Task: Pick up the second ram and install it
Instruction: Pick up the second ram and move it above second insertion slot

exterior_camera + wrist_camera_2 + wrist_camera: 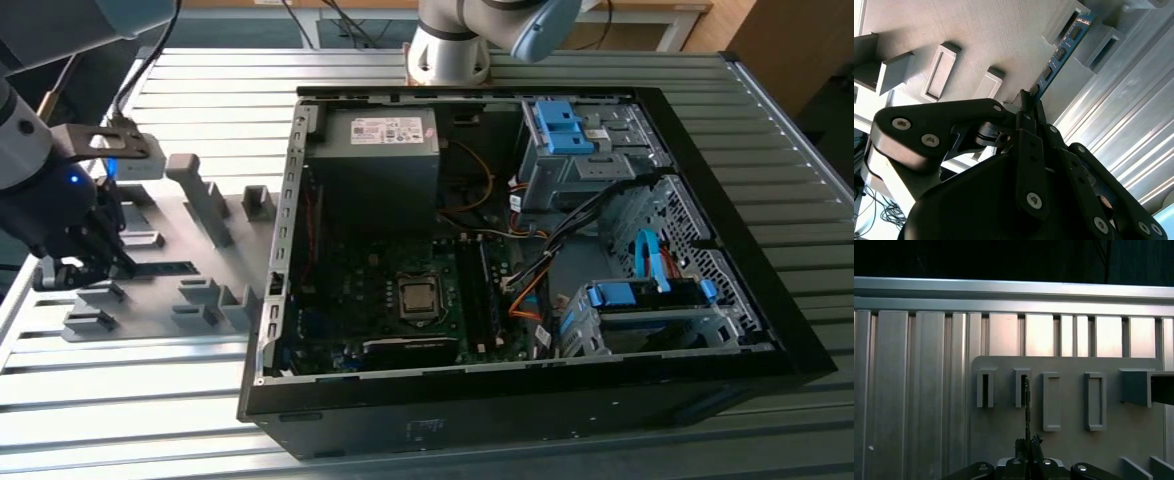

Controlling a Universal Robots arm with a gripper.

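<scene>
Ribbed aluminium table (200, 420) is seen under everything, its grooves running across the exterior view. At the exterior view's left, the arm's dark wrist end (47, 200) is held low over a grey holder tray (147, 310), which is studded with upright posts and slotted blocks. In both wrist views the gripper (1026, 102) (1028, 445) is shown clenched on one end of the memory stick (1059, 55) (1027, 405), a thin blue-green board with dark chips. The stick is pointed away from the fingers, and its far end is placed at a slotted post (1020, 375) of the tray. Whether that end is seated in the slot cannot be told. Just beside the tray, toward the exterior view's right, an open black computer case (534, 400) is laid on its side. Inside it, a grey power supply (374, 150) is mounted above the green motherboard (400, 300), and blue-trimmed drive cages (641, 300) are fitted at the case's right end. Behind the case, the arm's base (447, 50) is fixed to the table.
</scene>
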